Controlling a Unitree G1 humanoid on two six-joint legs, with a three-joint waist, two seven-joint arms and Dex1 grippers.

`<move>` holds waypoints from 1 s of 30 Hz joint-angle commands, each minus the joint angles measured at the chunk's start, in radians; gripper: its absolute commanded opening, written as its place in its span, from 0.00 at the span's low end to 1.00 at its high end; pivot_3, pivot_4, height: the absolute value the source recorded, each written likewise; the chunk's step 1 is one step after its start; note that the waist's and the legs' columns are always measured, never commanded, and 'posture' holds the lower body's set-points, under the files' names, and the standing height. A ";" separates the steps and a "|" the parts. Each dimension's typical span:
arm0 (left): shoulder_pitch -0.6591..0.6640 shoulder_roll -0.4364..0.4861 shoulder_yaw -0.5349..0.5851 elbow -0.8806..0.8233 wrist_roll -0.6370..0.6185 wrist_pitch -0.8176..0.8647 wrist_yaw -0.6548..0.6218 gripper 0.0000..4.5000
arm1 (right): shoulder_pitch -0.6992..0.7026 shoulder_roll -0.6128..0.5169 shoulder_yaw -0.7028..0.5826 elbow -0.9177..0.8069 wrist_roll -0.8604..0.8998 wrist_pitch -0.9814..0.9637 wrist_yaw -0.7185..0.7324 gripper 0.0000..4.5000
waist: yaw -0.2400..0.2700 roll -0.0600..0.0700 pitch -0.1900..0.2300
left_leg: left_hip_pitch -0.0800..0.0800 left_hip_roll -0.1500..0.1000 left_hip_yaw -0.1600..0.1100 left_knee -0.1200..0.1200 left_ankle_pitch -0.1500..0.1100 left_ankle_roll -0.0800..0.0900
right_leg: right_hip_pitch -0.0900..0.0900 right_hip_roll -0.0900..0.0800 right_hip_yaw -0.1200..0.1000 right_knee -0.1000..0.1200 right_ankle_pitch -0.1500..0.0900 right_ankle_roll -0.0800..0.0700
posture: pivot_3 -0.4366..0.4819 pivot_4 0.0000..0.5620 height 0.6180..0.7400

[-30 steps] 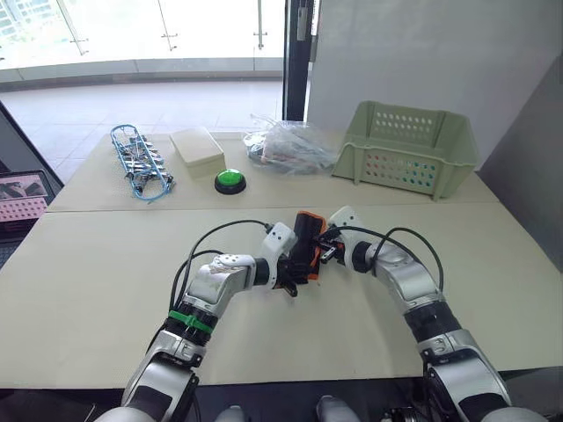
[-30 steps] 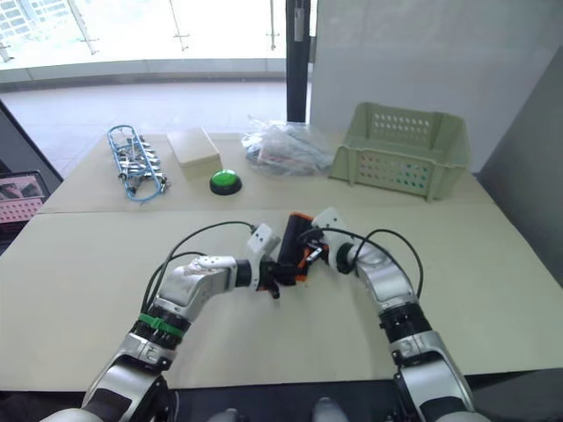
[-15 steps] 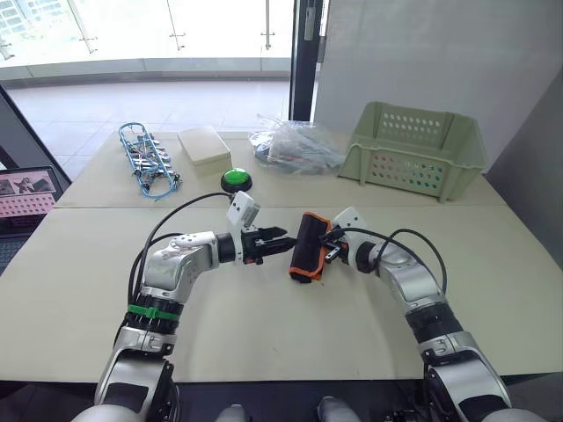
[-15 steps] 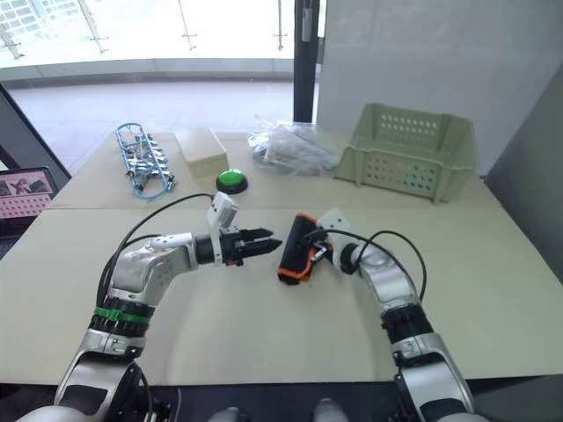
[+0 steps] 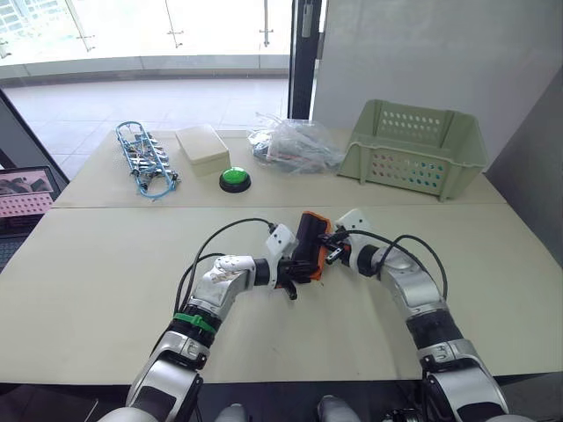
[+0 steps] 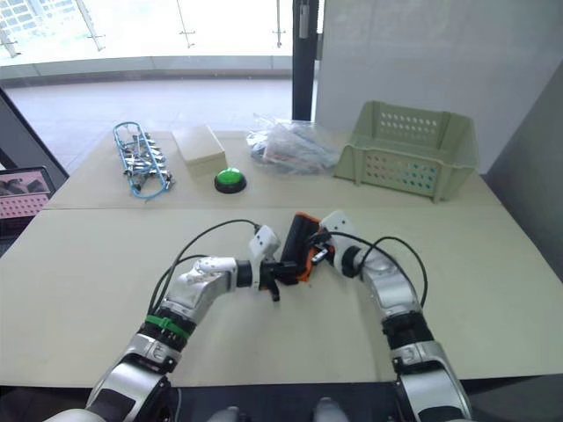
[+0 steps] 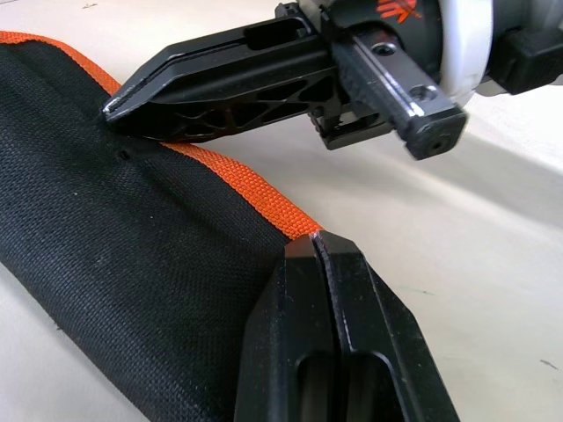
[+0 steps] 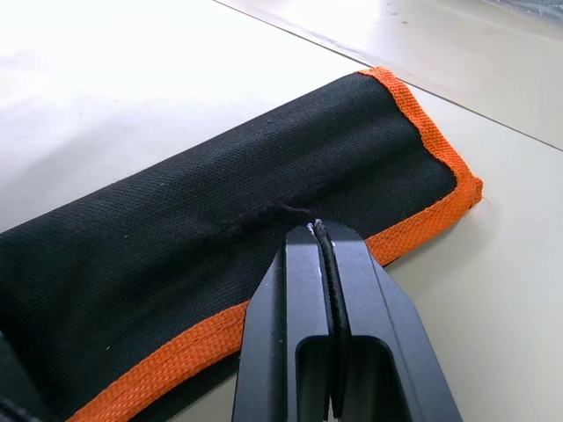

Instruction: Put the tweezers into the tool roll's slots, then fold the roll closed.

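Observation:
The tool roll (image 5: 309,239) lies folded on the table between my two grippers, black fabric with orange edging (image 7: 255,189). My right gripper (image 8: 314,230) is shut on the roll, pinching a thin black strip of it near the orange edge. My left gripper (image 7: 321,242) is shut, its tips pressed against the orange edging from the opposite side, close to the right gripper's fingers (image 7: 220,83). In the left eye view the left gripper (image 5: 297,271) is at the roll's near end and the right gripper (image 5: 324,253) at its right side. The tweezers and the slots are hidden.
At the back of the table stand a green perforated basket (image 5: 413,149), a crumpled plastic bag (image 5: 295,145), a green button (image 5: 233,178), a beige box (image 5: 201,148) and a blue wire bundle (image 5: 145,163). A screen (image 5: 22,189) sits off the left edge.
Half a second ago my left gripper was drawn back to the left, away from the roll; now it is back against the roll's edge. The right gripper kept its hold.

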 commanded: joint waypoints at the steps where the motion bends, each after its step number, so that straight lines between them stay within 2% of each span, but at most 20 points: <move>1: 0.017 0.011 -0.017 0.003 0.029 -0.017 -0.012 0.01 | -0.013 0.017 -0.054 -0.053 0.066 -0.038 0.022 0.00 | 0.000 0.000 0.000 | 0.000 0.000 0.000 0.000 0.000 0.000 | 0.000 0.000 0.000 0.000 0.000 0.000 | 0.48 0.27 1.00; 7: 0.050 0.011 -0.040 -0.032 0.044 -0.003 -0.017 0.01 | -0.040 0.063 -0.073 -0.008 0.113 -0.073 0.059 0.00 | -0.003 0.000 0.000 | 0.000 0.000 0.000 0.000 0.000 0.000 | 0.000 0.000 0.000 0.000 0.000 0.000 | 0.48 0.27 1.00; 13: 0.054 0.017 -0.034 -0.029 0.058 0.000 -0.009 0.01 | -0.023 0.098 -0.035 0.056 0.110 -0.027 0.098 0.00 | -0.002 0.000 0.000 | 0.000 0.000 0.000 0.000 0.000 0.000 | 0.000 0.000 0.000 0.000 0.000 0.000 | 0.48 0.27 1.00; 19: 0.051 0.024 -0.030 -0.010 0.075 -0.003 0.006 0.01 | -0.119 0.085 -0.064 0.437 -0.002 -0.187 -0.092 0.00 | -0.005 0.001 0.000 | 0.005 0.000 0.000 0.000 0.000 0.000 | 0.004 0.000 0.000 0.000 0.000 0.000 | 0.48 0.27 1.00; 26: 0.078 0.035 -0.028 -0.011 0.081 -0.002 0.017 0.01 | -0.282 0.102 -0.086 0.780 -0.030 -0.268 -0.134 0.00 | -0.010 0.001 -0.003 | 0.009 0.001 0.000 -0.001 0.000 0.000 | 0.007 0.001 0.000 0.001 0.000 0.000 | 0.48 0.27 1.00; 30: 0.088 0.035 -0.013 -0.032 0.067 0.003 0.026 0.01 | -0.340 0.104 -0.100 0.861 -0.041 -0.340 -0.133 0.00 | -0.011 0.001 -0.003 | 0.011 0.001 0.000 -0.001 0.000 0.000 | 0.009 0.001 0.001 0.001 0.000 0.000 | 0.48 0.27 1.00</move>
